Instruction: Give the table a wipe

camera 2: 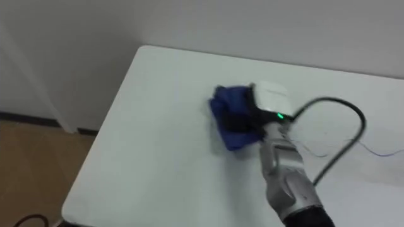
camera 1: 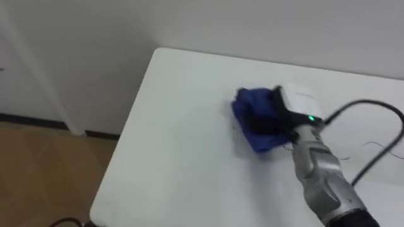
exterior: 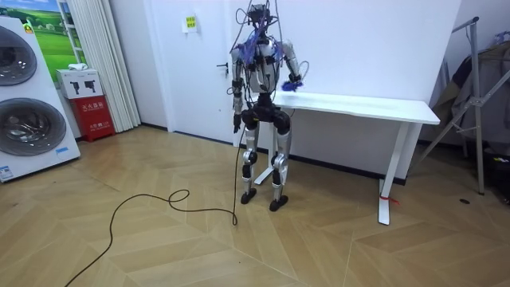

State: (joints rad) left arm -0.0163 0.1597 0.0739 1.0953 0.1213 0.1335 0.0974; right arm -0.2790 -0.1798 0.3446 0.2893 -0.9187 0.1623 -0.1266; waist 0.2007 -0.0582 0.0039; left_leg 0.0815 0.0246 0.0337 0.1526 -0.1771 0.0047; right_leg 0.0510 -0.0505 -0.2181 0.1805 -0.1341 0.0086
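Centrally, a bunched blue cloth (camera 1: pixel 251 101) is above a white table (camera 1: pixel 177 151), caught in the robot's right hand (camera 1: pixel 281 121). The hand's dark fingers (camera 1: pixel 259 121) are curled into the cloth. Blue folds bulge out on both sides of them, one lump on the side nearer the wall and another on the side nearer the robot. The cloth's edge reaches just past the fingertips, towards the table's left end. Behind the fingers, the back of the hand and a grey forearm run off to the lower right.

Well beyond the fingertips, bare tabletop stretches to the table's rounded far-left corner, and past that edge is wooden floor (camera 1: pixel 44 164). On the side of the fingers away from the robot, beyond the table's long edge, is a plain white wall (camera 1: pixel 284 25).

In the room view, the robot stands upright on the wooden floor at the table's end on the room view's left. It faces the wall, with its right arm raised over the tabletop. Its left hand (exterior: pixel 237 122) hangs at its side, well apart from the cloth and lower than the tabletop; its fingers are open. Farther off on that side stand a red box (exterior: pixel 94 115) and two stacked white washing machines (exterior: pixel 20 119).
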